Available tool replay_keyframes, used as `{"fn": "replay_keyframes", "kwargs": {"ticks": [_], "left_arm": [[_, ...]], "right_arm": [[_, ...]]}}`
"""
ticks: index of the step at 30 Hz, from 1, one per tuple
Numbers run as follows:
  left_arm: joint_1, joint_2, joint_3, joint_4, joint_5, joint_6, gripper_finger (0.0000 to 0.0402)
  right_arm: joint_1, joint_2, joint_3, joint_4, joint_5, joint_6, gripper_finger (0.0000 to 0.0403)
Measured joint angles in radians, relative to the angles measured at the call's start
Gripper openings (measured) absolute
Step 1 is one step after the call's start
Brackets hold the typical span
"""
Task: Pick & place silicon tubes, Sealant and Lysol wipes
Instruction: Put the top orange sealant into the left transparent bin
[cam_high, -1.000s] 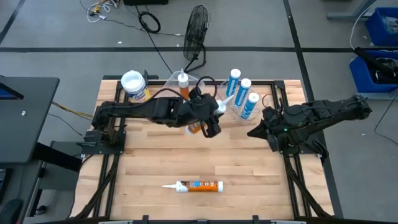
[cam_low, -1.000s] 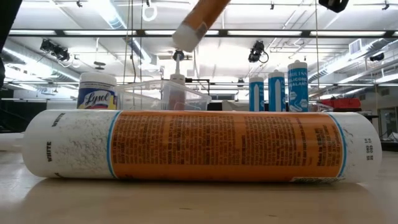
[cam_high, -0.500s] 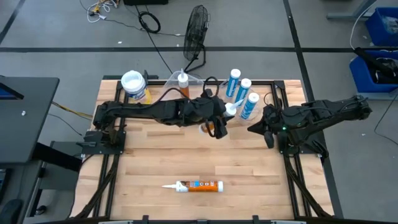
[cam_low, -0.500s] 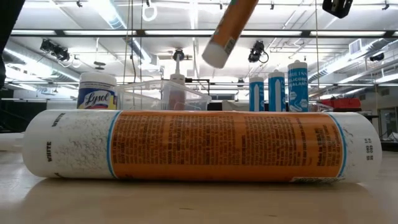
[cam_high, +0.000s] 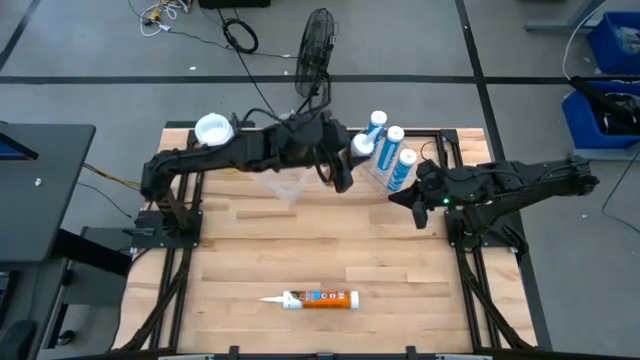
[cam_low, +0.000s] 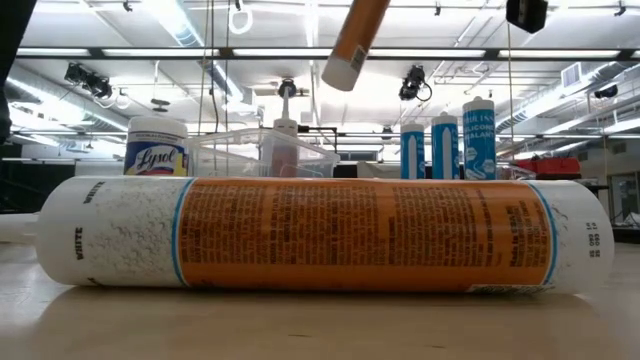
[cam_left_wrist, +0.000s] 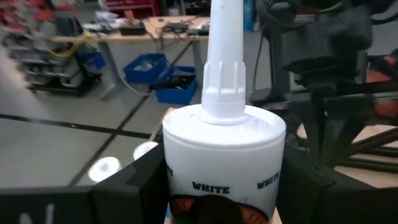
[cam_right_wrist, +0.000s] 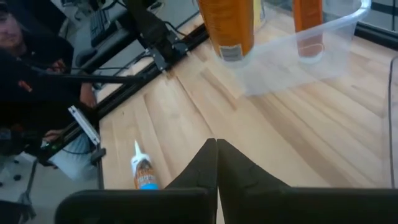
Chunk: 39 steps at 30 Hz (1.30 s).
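Orange tube (cam_high: 320, 298) lying low centre, clear bin (cam_high: 290, 180) holding one upright orange tube (cam_low: 285, 135), left gripper (cam_high: 338, 165) clamping a raised orange tube (cam_low: 352, 45) upper centre, right gripper (cam_high: 412, 205) closed empty at right, Lysol wipes (cam_high: 214, 131) upper left.

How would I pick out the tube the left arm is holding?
Start at the clear plastic bin at the table's far edge. Just above it, the left end effector holds an orange and white caulk tube in the air. The other orange tubes rest inside the bin or on the table.
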Motion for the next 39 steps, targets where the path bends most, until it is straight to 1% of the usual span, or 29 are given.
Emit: {"fn": "replay_keyframes", "kwargs": {"ticks": [2,4,10,15,17,20,22,24,27,30,32,33,35,39], "left_arm": [[0.018,0.003,-0.001,-0.007,0.057,-0.006,0.0222],[0.026,0.004,-0.002,0.003,0.090,-0.009,0.0222],[0.023,0.003,-0.002,0.014,0.100,-0.041,0.0222],[-0.006,0.004,-0.005,-0.010,0.096,-0.054,0.0222],[-0.016,0.002,-0.053,0.052,0.096,-0.062,0.0222],[-0.029,-0.009,-0.166,0.156,0.098,-0.114,0.0222],[-0.041,-0.013,-0.237,0.267,0.096,-0.144,0.0222],[-0.051,-0.035,-0.298,0.340,0.095,-0.175,0.0222],[-0.060,-0.084,-0.366,0.408,0.067,-0.194,0.0222],[-0.065,-0.149,-0.409,0.424,0.032,-0.174,0.0222],[-0.064,-0.203,-0.425,0.435,-0.023,-0.135,0.0222],[-0.060,-0.234,-0.433,0.436,-0.061,-0.116,0.0222],[-0.046,-0.291,-0.459,0.443,-0.102,-0.100,0.0222],[-0.010,-0.388,-0.555,0.427,-0.135,-0.099,0.0222]], "right_arm": [[-0.001,0.017,0.000,0.004,0.004,0.000,0.0003],[-0.001,0.035,0.000,0.004,0.004,0.000,0.0003],[-0.001,0.077,0.000,0.007,0.004,0.002,0.0003],[-0.001,0.067,-0.001,0.001,0.000,-0.014,0.0003],[-0.001,0.050,-0.001,-0.005,-0.026,-0.017,0.0003],[0.004,0.022,-0.001,-0.032,-0.076,-0.014,0.0003],[0.013,-0.001,-0.001,-0.068,-0.086,0.003,0.0003],[0.023,-0.025,-0.001,-0.096,-0.086,0.011,0.0003],[0.031,-0.057,-0.001,-0.140,-0.085,0.031,0.0003],[0.032,-0.078,-0.001,-0.154,-0.078,0.033,0.0003],[0.032,-0.085,-0.001,-0.152,-0.066,0.033,0.0003],[0.032,-0.085,-0.001,-0.151,-0.066,0.030,0.0003],[0.031,-0.085,-0.001,-0.145,-0.055,0.026,0.0003],[0.031,-0.077,-0.001,-0.142,-0.040,0.026,0.0003]]}}
